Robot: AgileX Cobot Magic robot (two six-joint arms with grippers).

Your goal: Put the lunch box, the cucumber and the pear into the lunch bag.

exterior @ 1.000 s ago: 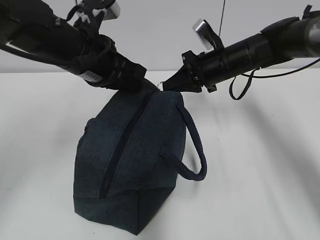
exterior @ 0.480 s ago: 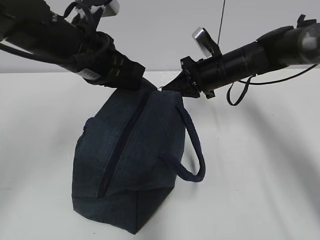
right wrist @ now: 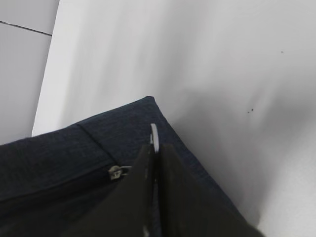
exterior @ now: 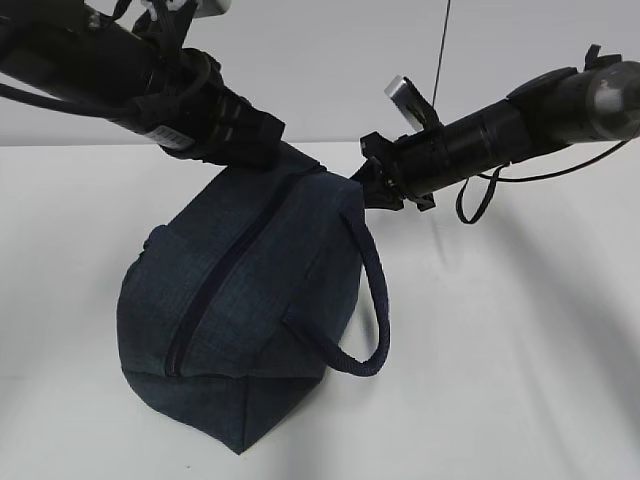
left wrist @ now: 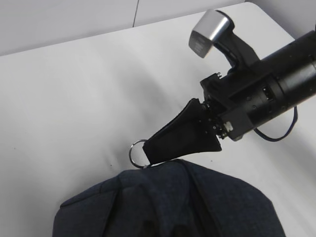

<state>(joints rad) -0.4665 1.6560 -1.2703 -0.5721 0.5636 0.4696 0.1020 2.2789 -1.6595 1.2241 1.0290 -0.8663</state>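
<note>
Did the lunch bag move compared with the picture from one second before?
Yes. In the exterior view the lunch bag has swung toward the left against the table's back edge; its bottom corner sits further left and its far end has lifted slightly.

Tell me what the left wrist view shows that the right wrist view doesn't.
Only the left wrist view shows the right gripper from outside, its shut jaws pinching the ring pull at the bag end, with its arm and camera behind. Only the right wrist view shows the zipper slider on the bag's top. Both show the ring, the navy bag and the white table. Only the left wrist view shows the left gripper's fingertips, faintly at its bottom edge.
</note>
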